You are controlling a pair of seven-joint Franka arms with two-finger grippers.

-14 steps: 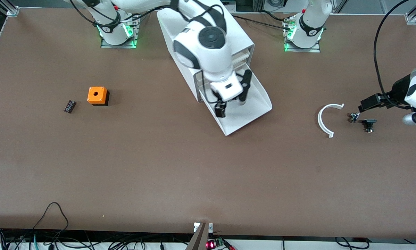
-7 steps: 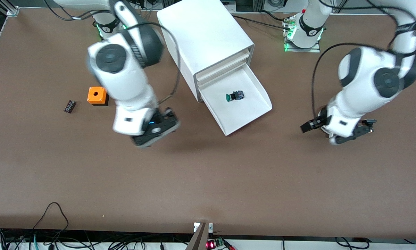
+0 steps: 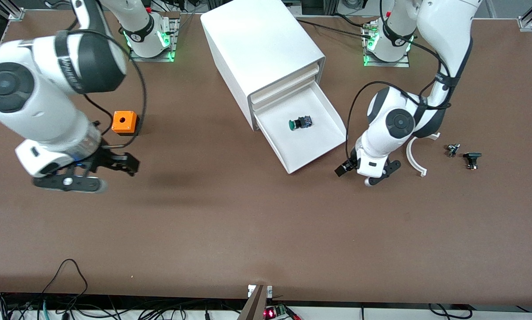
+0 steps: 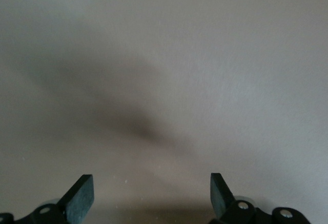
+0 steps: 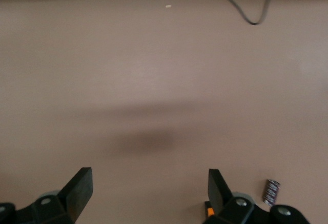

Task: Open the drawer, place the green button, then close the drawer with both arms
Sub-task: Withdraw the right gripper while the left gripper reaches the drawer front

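Drawer (image 3: 308,135) pulled out of the cabinet (image 3: 259,49), button (image 3: 300,123) lying on its side in the tray, green cap toward the right arm's end, left gripper (image 3: 367,171) spread wide, empty, over bare table just beside the drawer's front corner, right gripper (image 3: 98,171) spread wide, empty, over open table near the orange box (image 3: 124,122)

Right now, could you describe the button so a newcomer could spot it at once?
Find the white cabinet; its lowest drawer is pulled open. The button lies alone on its side in that tray, with a green cap and black body.
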